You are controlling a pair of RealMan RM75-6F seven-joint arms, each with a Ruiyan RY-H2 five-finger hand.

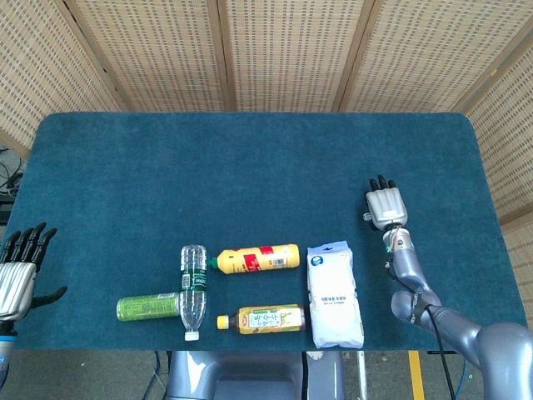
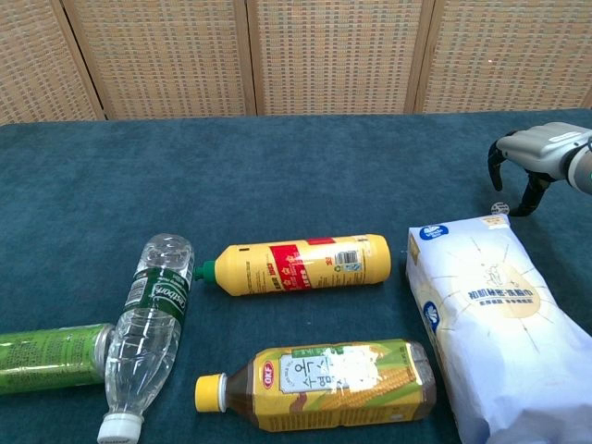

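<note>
Right hand [image 1: 386, 207]: fingers spread, curved down, holding nothing; hovers just beyond the white bag [image 1: 335, 294]; nearest thing: small round object by its thumb.
White bag: flat on desk [image 1: 250, 167], beside yellow bottle [image 1: 254, 258].
Left hand [image 1: 18, 267]: fingers spread, nothing held, at desk's edge.

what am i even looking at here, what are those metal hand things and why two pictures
You see a robot with two arms, each ending in a metal hand shaped like a human one. Both pictures come from its own cameras: the head view looks down on the whole blue table, the chest view looks across it from low down.

The right hand hovers beside the white bag, fingers apart, holding nothing. The left hand is at the table's edge, also holding nothing.

Lying flat are a yellow bottle with a red label, a yellow-capped tea bottle, a clear water bottle and a green can.
</note>
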